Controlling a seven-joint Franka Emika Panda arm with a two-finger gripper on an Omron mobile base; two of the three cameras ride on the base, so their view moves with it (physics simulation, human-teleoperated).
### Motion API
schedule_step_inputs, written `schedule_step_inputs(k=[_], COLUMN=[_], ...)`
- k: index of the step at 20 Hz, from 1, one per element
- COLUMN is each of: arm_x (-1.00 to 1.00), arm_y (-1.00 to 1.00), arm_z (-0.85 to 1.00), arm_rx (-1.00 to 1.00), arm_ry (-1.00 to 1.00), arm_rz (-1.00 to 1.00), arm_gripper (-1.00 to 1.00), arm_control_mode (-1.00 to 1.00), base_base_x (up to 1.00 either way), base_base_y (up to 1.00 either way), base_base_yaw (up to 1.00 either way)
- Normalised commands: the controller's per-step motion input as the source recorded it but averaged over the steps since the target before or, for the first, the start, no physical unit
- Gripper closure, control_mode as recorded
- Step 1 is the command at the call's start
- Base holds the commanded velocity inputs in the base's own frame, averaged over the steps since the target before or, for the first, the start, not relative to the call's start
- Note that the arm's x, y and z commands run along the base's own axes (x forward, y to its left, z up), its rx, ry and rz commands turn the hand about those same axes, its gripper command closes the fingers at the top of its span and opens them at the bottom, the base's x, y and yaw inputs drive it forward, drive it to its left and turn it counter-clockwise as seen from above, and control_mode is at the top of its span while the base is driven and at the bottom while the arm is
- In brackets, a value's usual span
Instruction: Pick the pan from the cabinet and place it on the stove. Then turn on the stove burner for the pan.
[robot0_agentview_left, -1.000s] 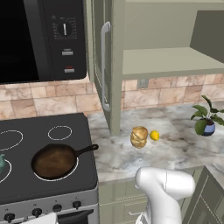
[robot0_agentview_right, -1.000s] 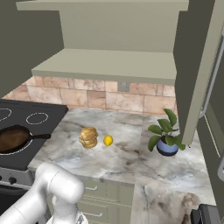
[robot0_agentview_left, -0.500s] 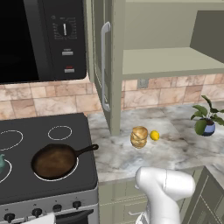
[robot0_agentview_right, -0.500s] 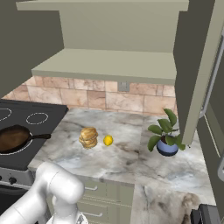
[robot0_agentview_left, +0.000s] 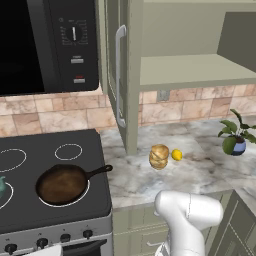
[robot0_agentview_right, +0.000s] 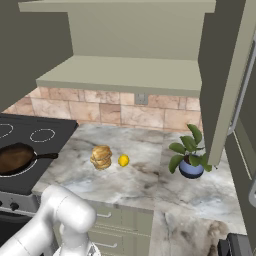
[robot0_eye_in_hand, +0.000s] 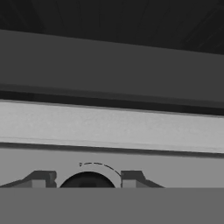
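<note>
— Where is the pan?

— The pan (robot0_agentview_left: 62, 183) sits on the stove (robot0_agentview_left: 30, 220), on the large white ring near its front right corner, handle angled toward the counter (robot0_agentview_left: 200, 170). My gripper (robot0_eye_in_hand: 88, 177) is down at the stove's silver front strip, below the pan and well apart from it.

— And your fingers?

— In the hand view my two fingertips (robot0_eye_in_hand: 43, 178) stand either side of a black knob (robot0_eye_in_hand: 87, 180), close to it. Whether they press it I cannot tell.

— What do the base views add?

— The left one shows the microwave (robot0_agentview_left: 47, 45), the cabinet (robot0_agentview_left: 190, 45) with its door swung open, and a teal kettle at the stove's left edge. The right one shows the cabinet's bare shelf and the counter's right end.

— Counts?

— One pan, one small bun-like stack (robot0_agentview_left: 159, 156), one lemon (robot0_agentview_left: 177, 155) just beside it, one potted plant (robot0_agentview_left: 235, 137) by the counter's right edge. Four knobs show along the front strip in the left base view.
</note>
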Motion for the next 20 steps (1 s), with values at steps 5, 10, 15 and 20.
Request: schedule_step_inputs(k=[5,10,15,20], arm_x=[0.09,0.01,0.0,0.0], arm_y=[0.0,0.0,0.0,0.0], arm_z=[0.05,0.27,0.32,0.34], arm_rx=[0.0,-0.16,-0.28,-0.29], arm_ry=[0.0,0.0,0.0,0.0], arm_rz=[0.03,0.03,0.01,0.0], arm_gripper=[1.0,1.0,1.0,1.0], arm_control_mode=[-1.0,-1.0,-1.0,-1.0], base_base_x=[0.0,0.0,0.0,0.0], base_base_y=[0.0,0.0,0.0,0.0], base_base_yaw=[0.0,0.0,0.0,0.0])
